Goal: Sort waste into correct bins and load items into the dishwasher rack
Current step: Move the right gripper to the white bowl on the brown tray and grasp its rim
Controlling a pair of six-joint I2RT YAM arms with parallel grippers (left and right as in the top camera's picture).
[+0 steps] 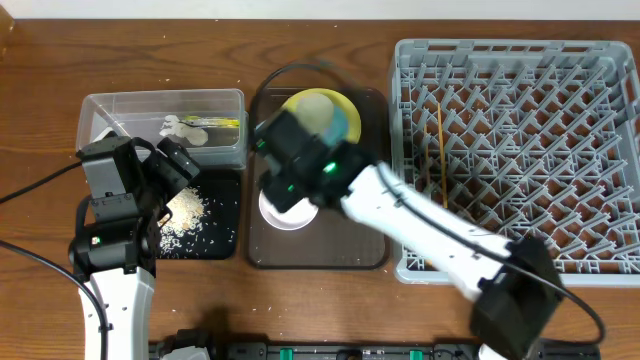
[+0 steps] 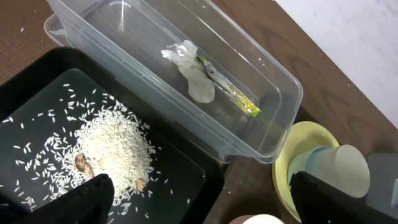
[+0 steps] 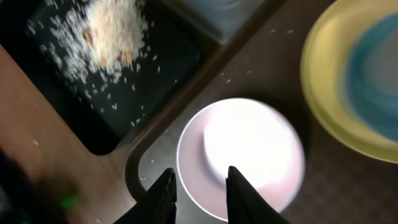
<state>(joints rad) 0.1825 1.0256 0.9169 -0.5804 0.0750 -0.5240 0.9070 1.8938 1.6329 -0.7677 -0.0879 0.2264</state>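
2 bowls [image 1: 281, 214] [image 1: 349, 124], 2 bins [image 1: 160, 97] [image 1: 226, 215], 1 plate [image 1: 288, 102]

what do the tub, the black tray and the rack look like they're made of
Tub: probably clear glossy plastic, going by its see-through walls with bright glints. Black tray: looks like smooth plastic, with a soft sheen around the rice. Dishwasher rack: matte grey moulded plastic, judging by its uniform peg grid.

Camera placement, my two arms:
- Overhead: fixed above my table [image 1: 300, 30], facing straight down from afar. It takes in the black tray [image 1: 222, 195] and the dishwasher rack [image 1: 540, 140] well to its right.
- Left wrist: close, tilted down across the tray toward the clear tub [image 2: 143, 93] behind it.
- Right wrist: closest, straight down on the white bowl [image 3: 249, 155] beside the tray.
- Shared by all three: the tray and the yellow plate [image 2: 283, 168].
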